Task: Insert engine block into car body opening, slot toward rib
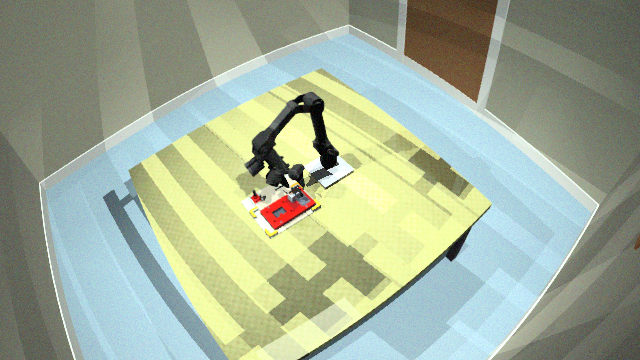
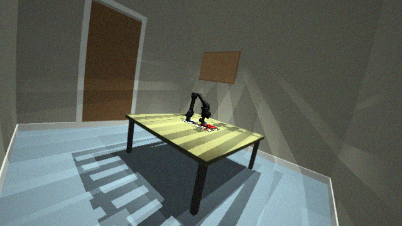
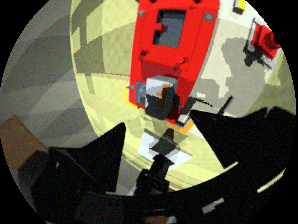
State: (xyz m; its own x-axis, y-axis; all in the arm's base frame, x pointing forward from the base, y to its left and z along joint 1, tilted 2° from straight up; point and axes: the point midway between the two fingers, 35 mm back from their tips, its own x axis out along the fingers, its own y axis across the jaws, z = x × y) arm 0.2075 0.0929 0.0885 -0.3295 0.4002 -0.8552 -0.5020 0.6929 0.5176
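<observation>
The grey, boxy engine block (image 1: 292, 197) (image 3: 160, 96) is at the base-side end of the flat red car body (image 1: 293, 211) (image 2: 210, 126) (image 3: 165, 54); its seating depth cannot be told. Near it, the black gripper (image 1: 291, 186) (image 2: 203, 121) (image 3: 158, 119) has its fingers spread, with nothing between them. A small red piece (image 1: 256, 198) (image 3: 265, 42) stands beside the body.

Pale-blue floor (image 1: 500, 310) (image 2: 41, 163), drab gray walls (image 1: 60, 75) (image 2: 282, 37)
</observation>
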